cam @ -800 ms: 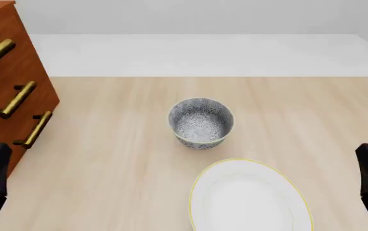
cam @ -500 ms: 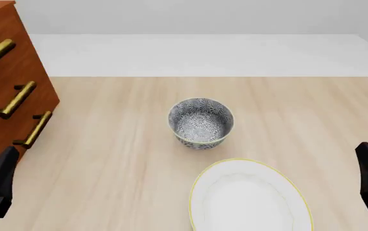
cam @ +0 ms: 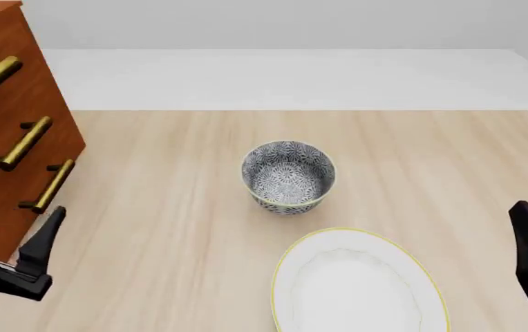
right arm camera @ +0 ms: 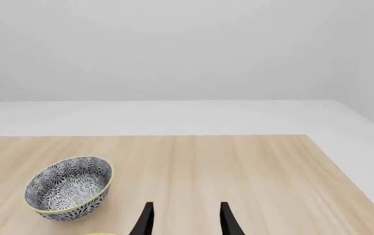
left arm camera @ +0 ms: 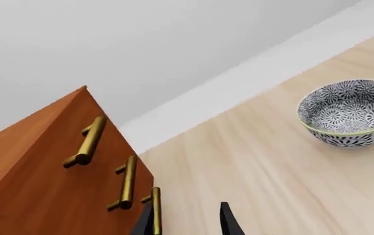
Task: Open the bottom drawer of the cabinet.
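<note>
Cabinet (cam: 10, 131) sits at left edge of front view, on the table (cam: 181, 228); three brass handles stacked diagonally. Bottom drawer (cam: 15, 214) is the lowest, its handle (cam: 50, 185) at lower left of frame, drawer front looks flush w/ the others, i.e. not opened yet.

Left gripper (cam: 10, 225) at lower left corner of front view, just below/near that handle, fingers spread apart, holding nothing. In left wrist view one finger tip (left arm camera: 229, 223) shows at bottom center, lowest handle (left arm camera: 155, 210) just beside the other tip, prob. not yet between them. Right gripper (right arm camera: 183, 220) parked at right edge, fingers apart, empty.

Risks, as judged:
- fingers close off-axis → clip only the bar's end, slip off on pull.
- approach too high → grabs middle handle (cam: 20, 144), wrong drawer.
- finger jams on drawer face or handle post before closing.
- pull not along drawer travel → binds, or shoves whole cabinet.
- bowl (cam: 287, 176) & plate (cam: 356, 283) well apart from the path, low risk.
</note>
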Robot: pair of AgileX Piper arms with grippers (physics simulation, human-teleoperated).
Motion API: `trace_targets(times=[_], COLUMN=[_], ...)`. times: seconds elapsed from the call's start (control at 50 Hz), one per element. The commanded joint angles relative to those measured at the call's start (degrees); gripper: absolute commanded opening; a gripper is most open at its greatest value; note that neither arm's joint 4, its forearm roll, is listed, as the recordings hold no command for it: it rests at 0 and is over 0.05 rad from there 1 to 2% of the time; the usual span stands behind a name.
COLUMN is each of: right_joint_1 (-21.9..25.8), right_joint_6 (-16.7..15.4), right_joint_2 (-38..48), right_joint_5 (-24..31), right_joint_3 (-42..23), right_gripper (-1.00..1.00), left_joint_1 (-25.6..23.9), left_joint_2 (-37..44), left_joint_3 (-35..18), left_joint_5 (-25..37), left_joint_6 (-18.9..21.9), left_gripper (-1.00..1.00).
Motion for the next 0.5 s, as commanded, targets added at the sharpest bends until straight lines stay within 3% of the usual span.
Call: trace_targets(times=[0.02, 0.28, 0.32, 0.4, 0.5], right_joint_1=[0.0, 0.0, 0.0, 0.0, 0.0], right_joint_6=[-0.1, 0.1, 0.0, 0.0, 0.0], right_joint_2=[0.7, 0.1, -0.1, -0.1, -0.5], right_joint_5=[-0.9, -0.1, 0.1, 0.0, 0.5], right_joint_3=[0.1, 0.0, 0.0, 0.1, 0.0], right_gripper=[1.00, 1.00, 1.00, 1.00, 1.00], left_joint_1=[-1.8, -1.4, -1.2, -0.5, -0.6], left_joint_2=[18.1, 35.4, 39.2, 54.0, 59.5], left_joint_3=[0.0, 0.0, 0.0, 0.0, 0.0], left_joint_5=[-15.4, -31.5, -35.2, -49.0, -53.8], left_joint_6=[8.5, 15.2, 17.0, 22.6, 24.3], left_gripper=[1.00, 1.00, 1.00, 1.00, 1.00])
